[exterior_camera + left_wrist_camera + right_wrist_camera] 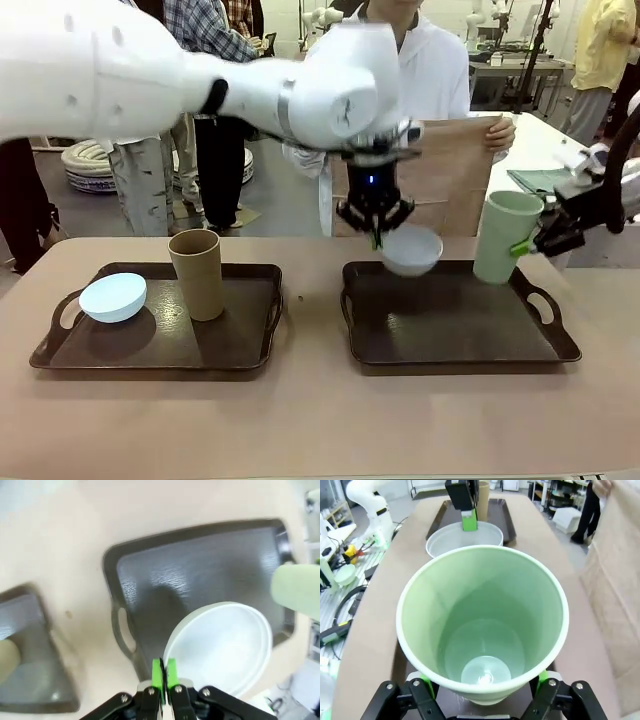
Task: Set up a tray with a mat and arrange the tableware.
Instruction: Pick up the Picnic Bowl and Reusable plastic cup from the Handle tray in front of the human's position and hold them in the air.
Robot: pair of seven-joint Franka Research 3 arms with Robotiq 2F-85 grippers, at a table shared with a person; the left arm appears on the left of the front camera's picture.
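Observation:
My left gripper (377, 238) reaches across and is shut on the rim of the greyish white bowl (412, 250), holding it tilted above the back of the empty right tray (450, 320). The left wrist view has the green pads (158, 674) pinching the bowl (220, 642) over that tray (200, 565). My right gripper (527, 246) is shut on the pale green cup (505, 238), upright above the tray's far right corner; the cup (482, 630) stands between its fingers (425, 687). The pale blue bowl (112, 297) and the tan cup (197, 273) stand on the left tray (240, 335).
At the far side a person holds a brown mat (450, 175) upright behind the right tray; it borders the right wrist view as the mat (620, 580). Bare tabletop (310, 420) runs along the near edge and between the trays.

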